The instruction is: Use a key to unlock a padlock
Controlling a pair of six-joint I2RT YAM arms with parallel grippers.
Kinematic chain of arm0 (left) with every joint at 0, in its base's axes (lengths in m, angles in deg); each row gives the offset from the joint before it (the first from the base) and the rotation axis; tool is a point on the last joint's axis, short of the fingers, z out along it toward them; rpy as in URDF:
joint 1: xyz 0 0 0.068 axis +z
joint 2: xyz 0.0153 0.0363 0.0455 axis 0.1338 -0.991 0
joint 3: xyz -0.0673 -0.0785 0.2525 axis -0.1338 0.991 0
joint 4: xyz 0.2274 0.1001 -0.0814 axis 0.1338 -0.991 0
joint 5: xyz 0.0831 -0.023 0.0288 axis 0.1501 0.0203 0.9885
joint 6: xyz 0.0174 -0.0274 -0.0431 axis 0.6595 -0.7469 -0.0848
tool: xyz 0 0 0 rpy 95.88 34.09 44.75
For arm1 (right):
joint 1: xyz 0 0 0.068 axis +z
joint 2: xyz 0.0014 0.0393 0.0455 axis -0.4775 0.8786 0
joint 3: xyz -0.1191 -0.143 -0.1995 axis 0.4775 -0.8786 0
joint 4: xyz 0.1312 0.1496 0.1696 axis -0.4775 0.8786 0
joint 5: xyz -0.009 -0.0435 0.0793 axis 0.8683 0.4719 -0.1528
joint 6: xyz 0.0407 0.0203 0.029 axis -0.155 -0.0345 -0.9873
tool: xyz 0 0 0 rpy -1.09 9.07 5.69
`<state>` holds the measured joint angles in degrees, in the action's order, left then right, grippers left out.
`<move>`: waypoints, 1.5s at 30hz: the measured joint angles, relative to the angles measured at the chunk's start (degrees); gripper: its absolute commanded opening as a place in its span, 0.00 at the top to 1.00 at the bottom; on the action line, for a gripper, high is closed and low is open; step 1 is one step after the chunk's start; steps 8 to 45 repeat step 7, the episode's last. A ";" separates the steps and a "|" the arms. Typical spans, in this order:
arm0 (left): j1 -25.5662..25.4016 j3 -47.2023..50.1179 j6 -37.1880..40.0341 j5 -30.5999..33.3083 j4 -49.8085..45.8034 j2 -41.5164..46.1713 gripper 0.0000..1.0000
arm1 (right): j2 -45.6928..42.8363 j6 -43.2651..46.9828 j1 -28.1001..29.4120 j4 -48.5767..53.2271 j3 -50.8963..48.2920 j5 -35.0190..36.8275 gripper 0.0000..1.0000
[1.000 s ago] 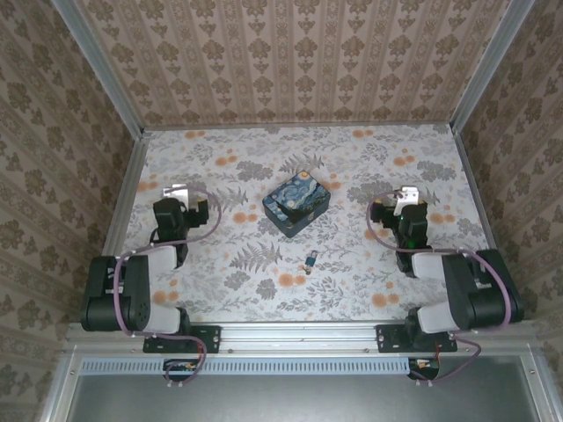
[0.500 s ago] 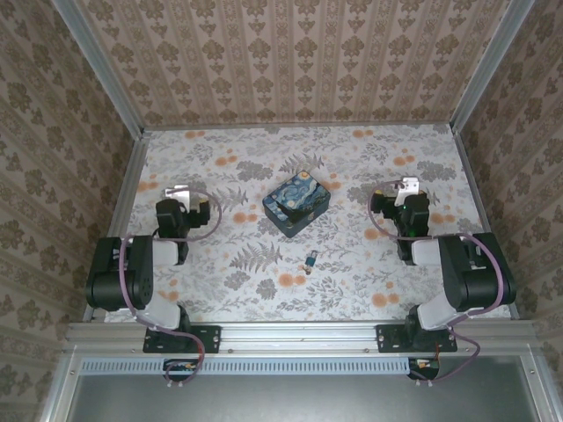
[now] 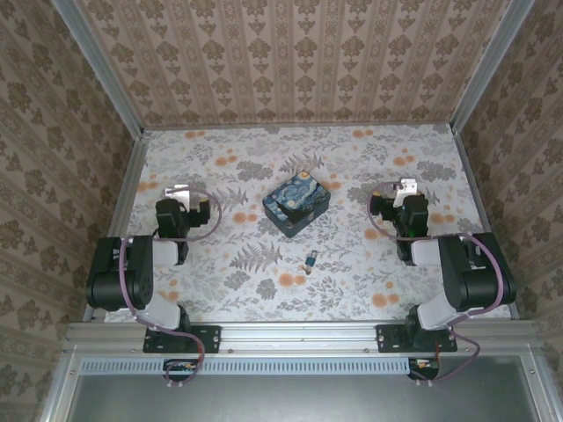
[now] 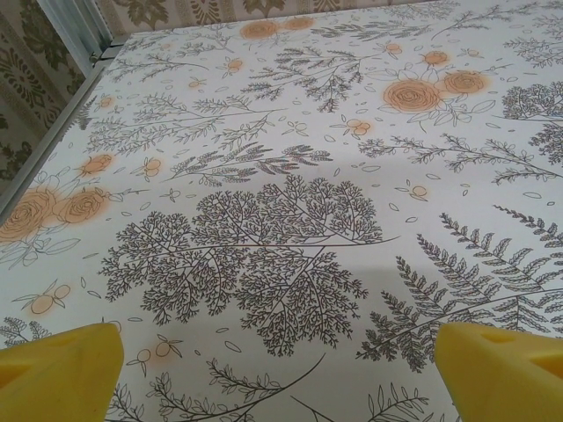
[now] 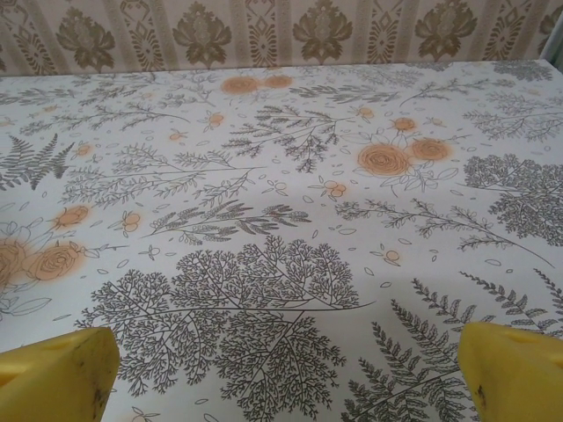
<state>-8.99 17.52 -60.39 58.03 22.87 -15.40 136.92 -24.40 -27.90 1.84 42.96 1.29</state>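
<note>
Padlock [image 3: 312, 258], tiny, dark and bluish, lies on the floral-printed table [image 3: 255, 154] near its middle, between the two arms and well apart from both. The table is walled on the left, far and right sides with damask wallpaper. The left arm [image 3: 132, 281] is folded at the near left, the right arm [image 3: 462, 281] at the near right, each wrist pointing to the far side. A dark-blue box [image 3: 296, 203] printed with a starry-night painting sits turned at an angle on the far side of the padlock, near it but not touching. The left gripper [image 3: 179, 191] is released, its yellow pads [image 4: 62, 369] spread wide over bare tabletop with nothing between them; the right gripper [image 3: 406, 186] is likewise spread, its yellow pads [image 5: 515, 374] wide apart and grasping nothing. The key [image 3: 306, 270] is a slim speck just beside the padlock on its near-left side; whether they touch is too small to tell.
</note>
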 measured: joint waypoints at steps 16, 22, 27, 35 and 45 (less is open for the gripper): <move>0.00 0.00 0.00 0.00 0.00 0.00 0.00 | 0.00 -0.02 -0.28 0.57 0.11 -1.27 0.01; 0.00 0.00 0.00 0.00 0.00 0.00 0.00 | 0.00 -0.02 -0.28 0.57 0.11 -1.27 0.01; 0.00 0.00 0.00 0.00 0.00 0.00 0.00 | 0.00 -0.02 -0.28 0.57 0.11 -1.27 0.01; 0.00 0.00 0.00 0.00 0.00 0.00 0.00 | 0.00 -0.02 -0.28 0.57 0.11 -1.27 0.01; 0.00 0.00 0.00 0.00 0.00 0.00 0.00 | 0.00 -0.02 -0.28 0.57 0.11 -1.27 0.01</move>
